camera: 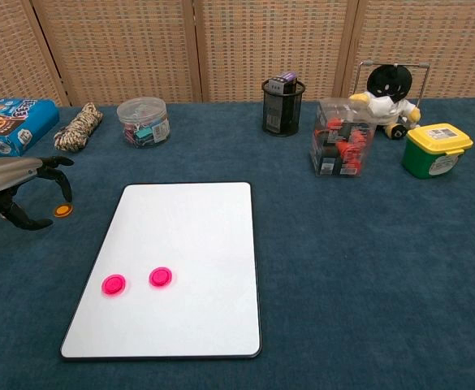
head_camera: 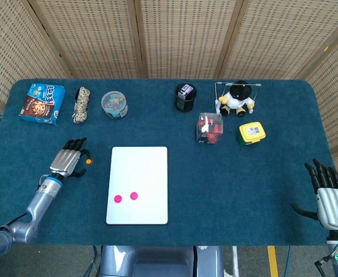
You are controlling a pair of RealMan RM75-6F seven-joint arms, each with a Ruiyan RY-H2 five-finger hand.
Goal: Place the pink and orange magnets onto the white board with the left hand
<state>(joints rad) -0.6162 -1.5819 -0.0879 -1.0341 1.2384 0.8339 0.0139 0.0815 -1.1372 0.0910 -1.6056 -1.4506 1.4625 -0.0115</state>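
Two pink magnets (camera: 137,280) are lying flat on the white board (camera: 188,244), side by side in its near-left part, the pair lining up across the board's short width. The board's long axis is running from you toward the far screen. One orange magnet (camera: 62,210) is sitting on the blue table (camera: 367,268) just left of the board's far-left corner; in the head view it (head_camera: 89,161) is showing beside your fingers. A second orange magnet cannot be made out in either view.

You are holding your left hand (head_camera: 68,160) over the cloth left of the board, fingers spread and curved, thumb apart, gripping nothing. In the chest view its fingertips (camera: 65,192) are hanging just above the orange magnet; whether they touch it cannot be told.

Your right hand (head_camera: 329,195) is waiting well to the right of the board, near the table's front corner, fingers extended and apart, carrying nothing.

Beyond the board's far edge, a cookie box (head_camera: 42,103), a rope bundle (head_camera: 82,105), a clip jar (head_camera: 115,105) and a pen cup (head_camera: 185,97) are standing in a row.
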